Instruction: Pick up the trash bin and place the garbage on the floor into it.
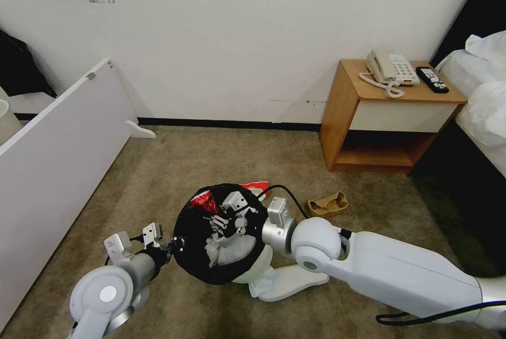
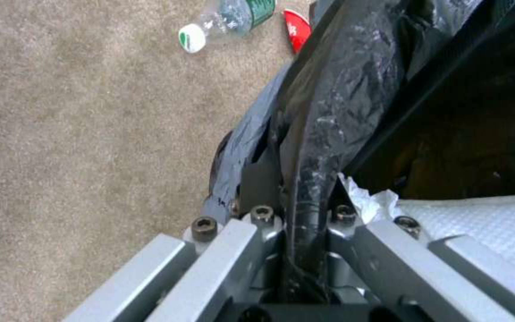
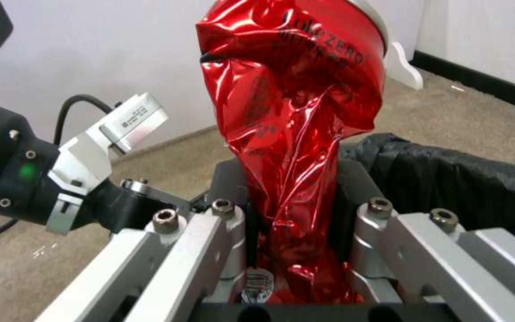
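Left pincer [image 2: 305, 250]: clamped on the bag-lined rim of the trash bin [image 1: 221, 233], carried above the floor [image 1: 158, 170].
Right pincer [image 3: 296, 250]: pinching a crushed red can [image 3: 293, 112], poised over the bin mouth.
Already in: white slipper [image 2: 478, 223], beside left pincer.
Left, judged: bottle [image 2: 228, 20] beyond the left pincer; brown paper bag [image 1: 328, 204] and another slipper [image 1: 290, 281] near the right arm.
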